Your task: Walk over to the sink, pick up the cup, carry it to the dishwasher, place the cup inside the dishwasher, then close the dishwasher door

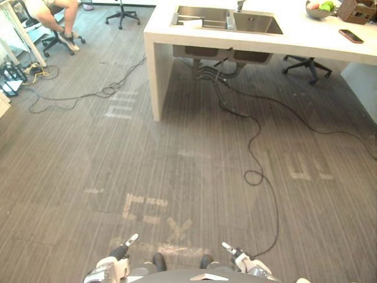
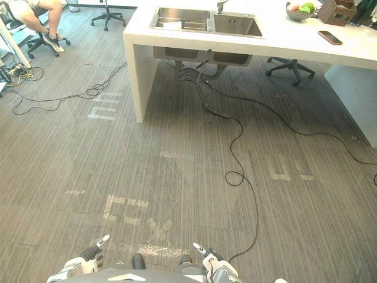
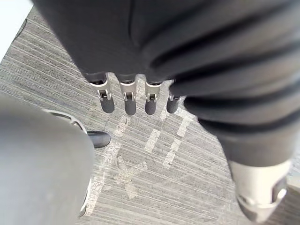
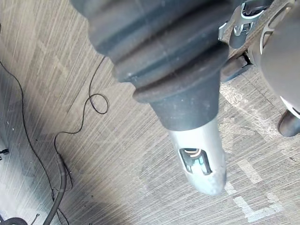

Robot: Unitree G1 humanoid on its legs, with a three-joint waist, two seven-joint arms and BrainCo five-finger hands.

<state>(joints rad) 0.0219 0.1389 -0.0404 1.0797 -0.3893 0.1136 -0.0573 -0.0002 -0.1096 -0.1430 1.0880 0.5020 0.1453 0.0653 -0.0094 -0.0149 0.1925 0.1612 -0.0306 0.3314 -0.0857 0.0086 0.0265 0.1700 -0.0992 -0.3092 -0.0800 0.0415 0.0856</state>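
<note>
Starting at my own end, I have the left hand (image 1: 118, 254) low at the bottom of the head view, its fingers (image 3: 128, 101) hanging straight and loose with nothing in them. The right hand (image 1: 244, 260) shows across from it, likewise relaxed and empty. So the step in hand, as I judge it, is the walk to the sink (image 1: 253, 23), with the pick-up not yet begun. Between me and it lies open grey floor (image 1: 194, 177) with pale tape marks (image 1: 144, 207) just ahead; they look flat and should not trouble the feet. To do the walk well I would steer a little right of the white end panel (image 1: 156, 76) under the tabletop (image 1: 306, 35), so that I come up square to the sink, hands low and open until I am near enough to reach over the edge. The cup I cannot pick out for certain: something pale (image 1: 191, 23) lies in the left basin, too small to tell. Off to the left a loose cable (image 1: 88, 94) lies across the floor, well apart from my line, and beyond it a person (image 1: 56, 15) sits on a chair. An office chair (image 1: 306, 65) stands behind the tabletop, and at the tabletop's far right lie a phone (image 1: 351, 36) and a bowl (image 1: 317, 10), well apart from the sink.
</note>
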